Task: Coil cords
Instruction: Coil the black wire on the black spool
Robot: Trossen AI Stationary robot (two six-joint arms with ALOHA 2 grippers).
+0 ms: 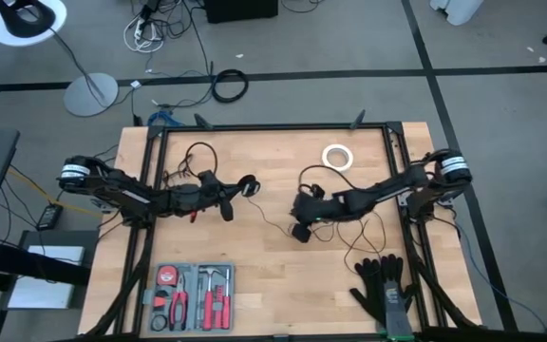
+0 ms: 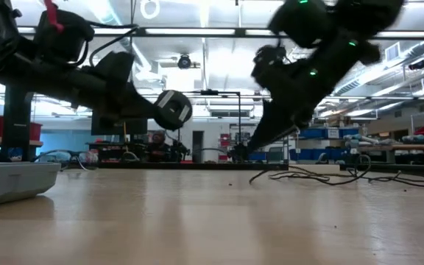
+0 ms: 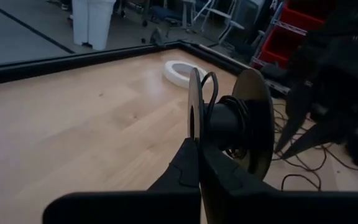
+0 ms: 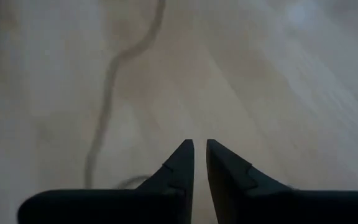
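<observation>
cord (image 1: 272,220): thin, limp, light, trailing across mid-table | puck (image 3: 229,121): we see left gripper (image 3: 199,163) clamped on its rim, aloft | right gripper (image 4: 200,154): slit-narrow, empty, beside cord | we'd pinch near puck

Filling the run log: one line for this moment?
left gripper: shut on spool | right gripper: slightly open, empty, above table | cord: loose

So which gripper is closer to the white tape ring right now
The right. The right gripper sits toward the table's middle, on the same half as the white tape ring. The left gripper, shut on the spool, is farther off on the other half.
</observation>
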